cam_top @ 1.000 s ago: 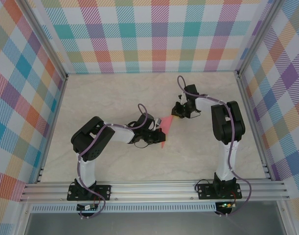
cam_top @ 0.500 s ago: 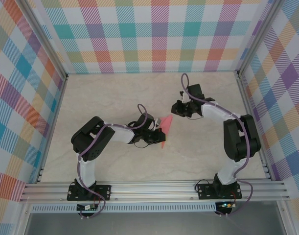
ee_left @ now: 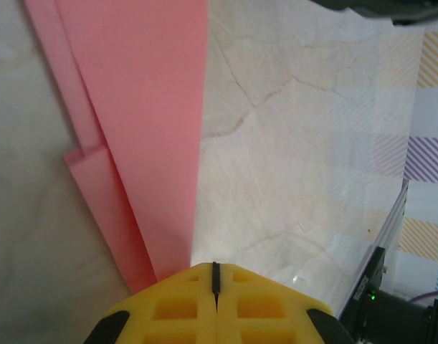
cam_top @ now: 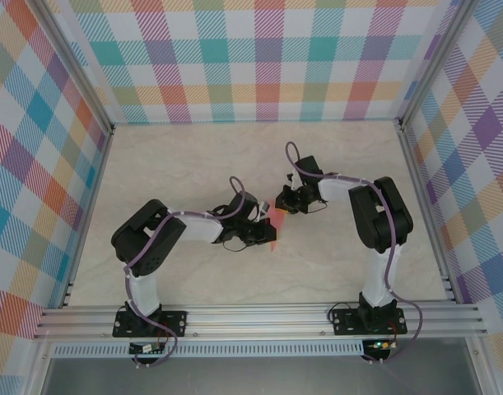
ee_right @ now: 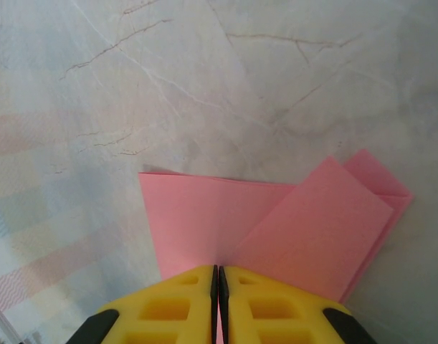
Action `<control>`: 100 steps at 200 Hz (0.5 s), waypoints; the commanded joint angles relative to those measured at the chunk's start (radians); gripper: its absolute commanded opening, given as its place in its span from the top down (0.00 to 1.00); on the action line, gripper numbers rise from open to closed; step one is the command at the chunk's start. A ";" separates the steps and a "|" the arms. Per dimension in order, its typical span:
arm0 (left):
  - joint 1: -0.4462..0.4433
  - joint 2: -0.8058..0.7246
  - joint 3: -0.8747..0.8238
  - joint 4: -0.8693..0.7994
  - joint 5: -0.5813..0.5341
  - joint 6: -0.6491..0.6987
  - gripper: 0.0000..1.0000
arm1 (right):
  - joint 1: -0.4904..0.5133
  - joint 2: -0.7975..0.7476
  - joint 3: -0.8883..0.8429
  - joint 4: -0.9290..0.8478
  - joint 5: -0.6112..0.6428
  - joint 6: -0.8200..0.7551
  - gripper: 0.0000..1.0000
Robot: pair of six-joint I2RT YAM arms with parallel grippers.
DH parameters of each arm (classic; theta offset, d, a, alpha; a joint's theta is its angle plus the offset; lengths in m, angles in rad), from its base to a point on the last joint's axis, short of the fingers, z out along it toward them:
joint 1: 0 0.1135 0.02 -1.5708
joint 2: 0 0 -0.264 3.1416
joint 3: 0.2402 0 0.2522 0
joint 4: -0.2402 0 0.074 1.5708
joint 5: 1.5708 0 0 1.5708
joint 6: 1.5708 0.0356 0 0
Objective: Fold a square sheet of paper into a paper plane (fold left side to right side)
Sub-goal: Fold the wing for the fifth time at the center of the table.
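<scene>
1. Closely pressed together, the left fingers (ee_left: 168, 308) are seen in the left wrist view with just a thin dark seam between them. The narrow end of the pink paper (ee_left: 147, 107) is covered by their tips, and it cannot be told whether it is pinched or merely pressed down.
2. The right fingers (ee_right: 175, 308) are slightly open, with a small gap between the pads. The pink paper is drawn straight into their gap, but it is not clamped there.
3. Away from the left fingers the paper is spread as a long wedge, straight along its right edge and stepped in layers along its left edge.
4. Away from the right fingers a broad layer is seen, with a tilted flap folded over its right part. Further layer edges are shown just past that flap.
5. The pale marbled table (ee_left: 297, 143) is seen under the paper in both wrist views.
6. From above, the paper is found near the middle of the table, between the two sets of fingers. It is reached by the left arm (cam_top: 193, 226) from the lower left and by the right arm (cam_top: 374, 210) from the right.
7. The table is enclosed by plaid walls (cam_top: 259, 58), and the arm bases are bolted to a metal rail (cam_top: 259, 317) at the near edge.
</scene>
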 commanded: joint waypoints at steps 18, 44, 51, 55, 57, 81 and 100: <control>-0.043 -0.057 0.009 -0.043 0.050 0.010 0.98 | 0.001 0.044 0.010 -0.059 0.055 -0.017 0.87; -0.048 -0.033 0.030 -0.068 0.034 0.011 0.98 | 0.003 0.039 0.013 -0.072 0.063 -0.023 0.87; -0.047 -0.022 0.035 -0.073 0.026 0.011 0.98 | 0.003 0.038 0.013 -0.074 0.065 -0.024 0.87; -0.047 -0.016 0.036 -0.073 0.021 0.011 0.98 | 0.003 0.038 0.013 -0.076 0.066 -0.026 0.87; -0.048 -0.013 0.036 -0.074 0.021 0.012 0.98 | 0.003 0.036 0.013 -0.077 0.066 -0.027 0.87; -0.047 0.010 0.035 -0.059 0.005 -0.002 0.98 | 0.004 0.036 0.014 -0.084 0.072 -0.033 0.87; -0.048 0.010 0.032 -0.055 0.004 -0.004 0.98 | 0.004 0.036 0.013 -0.088 0.075 -0.035 0.87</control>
